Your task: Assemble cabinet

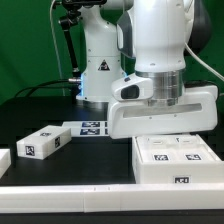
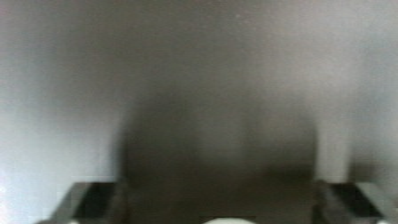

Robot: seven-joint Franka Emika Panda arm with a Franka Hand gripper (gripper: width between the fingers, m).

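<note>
The cabinet shell [image 1: 176, 160], a white box with black-and-white tags on top, lies at the exterior view's lower right. A small white drawer block [image 1: 42, 143] with tags lies on the black table at the left. Another white part [image 1: 3, 161] is cut off by the left edge. My gripper [image 1: 160, 132] hangs low, right over the far edge of the shell, and its fingertips are hidden there. The wrist view is blurred: the fingers [image 2: 93, 200] stand far apart at both sides of my gripper [image 2: 222, 205], with a pale surface and a dark shadow between them.
The marker board [image 1: 90, 127] lies flat behind the drawer block, in front of the white robot base [image 1: 100, 70]. A white strip [image 1: 70, 193] runs along the table's front edge.
</note>
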